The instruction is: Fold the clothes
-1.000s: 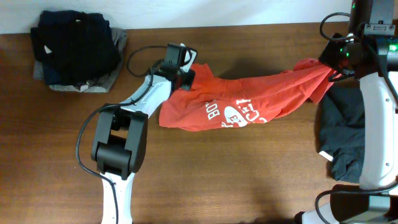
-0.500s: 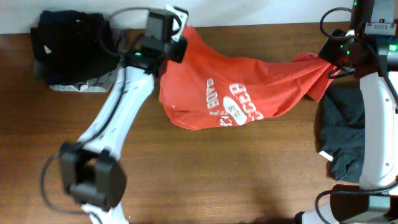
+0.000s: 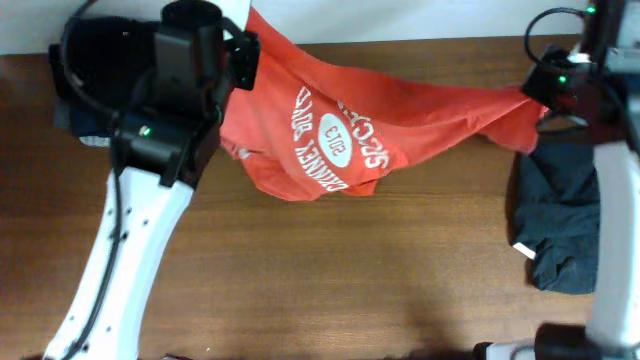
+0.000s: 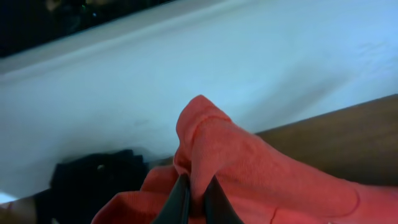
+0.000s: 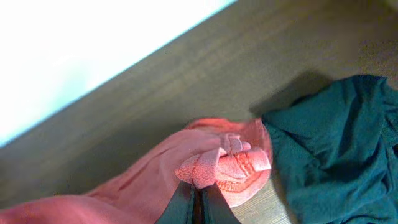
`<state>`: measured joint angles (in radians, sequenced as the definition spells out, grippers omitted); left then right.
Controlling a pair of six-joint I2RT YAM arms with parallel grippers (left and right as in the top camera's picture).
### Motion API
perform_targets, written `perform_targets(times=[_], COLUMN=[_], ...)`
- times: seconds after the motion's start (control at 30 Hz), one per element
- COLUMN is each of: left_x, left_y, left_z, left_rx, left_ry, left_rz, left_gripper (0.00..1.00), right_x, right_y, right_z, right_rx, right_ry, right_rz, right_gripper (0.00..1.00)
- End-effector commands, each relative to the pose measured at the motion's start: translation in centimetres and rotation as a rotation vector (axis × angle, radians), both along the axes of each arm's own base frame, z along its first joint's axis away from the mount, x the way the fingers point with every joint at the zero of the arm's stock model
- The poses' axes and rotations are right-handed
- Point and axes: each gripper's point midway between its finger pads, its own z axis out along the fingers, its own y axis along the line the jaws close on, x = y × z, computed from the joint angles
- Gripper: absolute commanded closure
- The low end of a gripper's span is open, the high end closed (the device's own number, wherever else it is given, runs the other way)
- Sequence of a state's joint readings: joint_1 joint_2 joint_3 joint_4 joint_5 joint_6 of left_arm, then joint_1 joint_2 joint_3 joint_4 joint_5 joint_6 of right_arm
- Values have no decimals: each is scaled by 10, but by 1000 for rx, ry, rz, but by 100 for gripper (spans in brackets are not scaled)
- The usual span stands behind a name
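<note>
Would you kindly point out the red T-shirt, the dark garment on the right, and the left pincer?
red T-shirt [image 3: 335, 135], overhead view, on its white chest lettering.
dark garment [image 3: 558, 212], overhead view, on its crumpled middle.
left pincer [image 4: 197, 199], left wrist view, midway between fingertips.

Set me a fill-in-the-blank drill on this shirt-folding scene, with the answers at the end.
The red-orange T-shirt bears ____ lettering.
The left gripper and right gripper are both ____ on it.
The charcoal garment lies on the table beside the ____ arm.
Missing words: white; shut; right.
</note>
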<state>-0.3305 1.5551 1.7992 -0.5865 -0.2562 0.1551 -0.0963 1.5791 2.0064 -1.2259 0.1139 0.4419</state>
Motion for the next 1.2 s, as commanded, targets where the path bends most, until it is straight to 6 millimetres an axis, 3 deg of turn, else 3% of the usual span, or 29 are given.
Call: perform_targets(times=[0.0,0.3,0.5,0.63,0.73,0.83,0.93,1.07,1.17], left_x=[-29,-100,-146,-163,-164,-148,-118,-59,-4], left_y=[19,43,58,62,58,53,43,30,26], left_z=[48,105,136,145,144,134,115,84,61], left_rx=[-6,-49,-80,-96,-99,-89,-69,-47,-44], left_ry=[-103,-225,-311,-339,-337,-303,-245,-188,-186], left_rz=[34,35,34,28,4,0,0,16,44], left_gripper=[100,100,99,99,100,99,99,98,98], right_x=[-28,-77,-101,-110,-110,-102,-87,-46,-3], right_y=[8,24,35,38,38,37,36,33,34], right_z=[42,94,112,119,123,122,115,95,80], right_rx=[0,26,46,51,48,48,52,62,81], right_ry=[-121,-287,-351,-380,-395,-395,-371,-321,-310], right_rz=[19,76,116,128,129,128,127,130,153], right_gripper=[96,96,96,96,96,96,96,96,96])
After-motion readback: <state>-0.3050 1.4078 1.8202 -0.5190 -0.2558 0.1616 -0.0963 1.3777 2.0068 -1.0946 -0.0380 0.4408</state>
